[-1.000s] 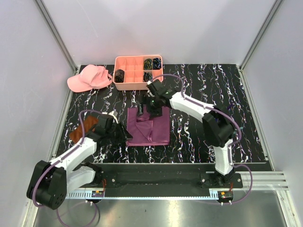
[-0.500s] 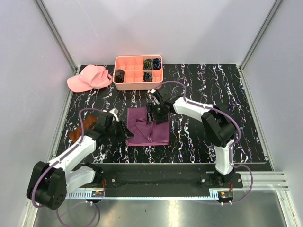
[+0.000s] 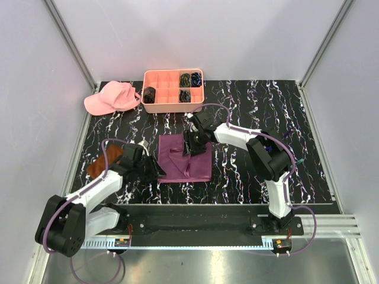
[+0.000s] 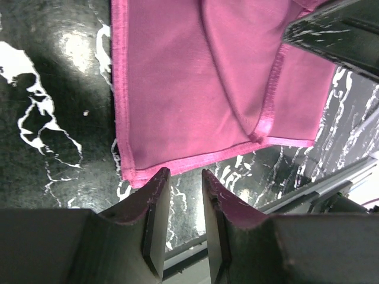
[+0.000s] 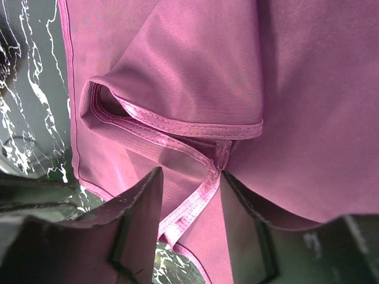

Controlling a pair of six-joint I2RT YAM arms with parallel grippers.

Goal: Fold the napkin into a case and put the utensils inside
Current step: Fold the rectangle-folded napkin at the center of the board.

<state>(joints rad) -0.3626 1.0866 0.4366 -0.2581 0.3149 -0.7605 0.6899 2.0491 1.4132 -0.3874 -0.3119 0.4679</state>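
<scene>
The napkin (image 3: 198, 163) lies near the middle of the black, white-veined tabletop (image 3: 284, 118), between the two arms, mostly flat but with loose folds across its upper left part. The left hand (image 3: 155, 170) sits low at the napkin's near left corner. In the left wrist view its two fingers (image 4: 155, 213) stand with only a narrow gap between them, bare tabletop (image 4: 53, 136) showing through that gap and nothing held. The hemmed corner of the napkin (image 4: 177, 77) lies just beyond the tips, close to them but not between them. The right hand (image 3: 189, 145) is down over the far edge of the napkin, reaching in from the right. In the right wrist view its fingers (image 5: 139, 207) are parted and straddle a raised fold of the napkin (image 5: 308, 118). A shiny hemmed edge curls into a loop and runs down between the two fingers, though it looks narrower than the gap and does not appear to be pinched. At the far side of the tabletop stands a salmon-pink divided tray (image 3: 172, 107) with dark coiled bundles (image 3: 185, 78) in some compartments. A pink cap (image 3: 111, 97) lies just left of the tray. A rust-brown cloth (image 3: 98, 167) lies beside the left arm, well left of the napkin.
</scene>
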